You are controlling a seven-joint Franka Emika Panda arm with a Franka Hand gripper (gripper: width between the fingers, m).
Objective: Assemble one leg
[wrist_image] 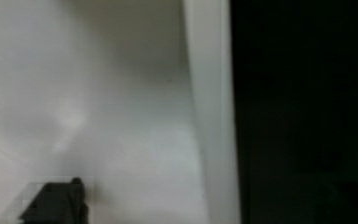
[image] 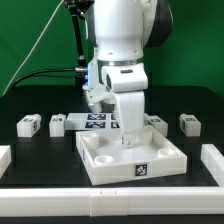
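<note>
tool (image: 128,141) over panel (image: 108,172) (jaws unclear)

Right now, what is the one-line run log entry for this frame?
gripper: low over white square panel, open/shut unclear | legs: loose beside panel | no leg seen in visible sockets

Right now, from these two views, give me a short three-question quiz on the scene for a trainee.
1. True or false: the gripper points down over the white square panel.
2. Multiple choice: in the exterior view, the marker board lies A) on the table beyond the panel, B) on top of the panel, C) between the fingers.
3. Fill in: to the exterior view's left of the marker board, ___ loose legs lie on the table.

Key: 1 true; 2 A; 3 two.
</note>
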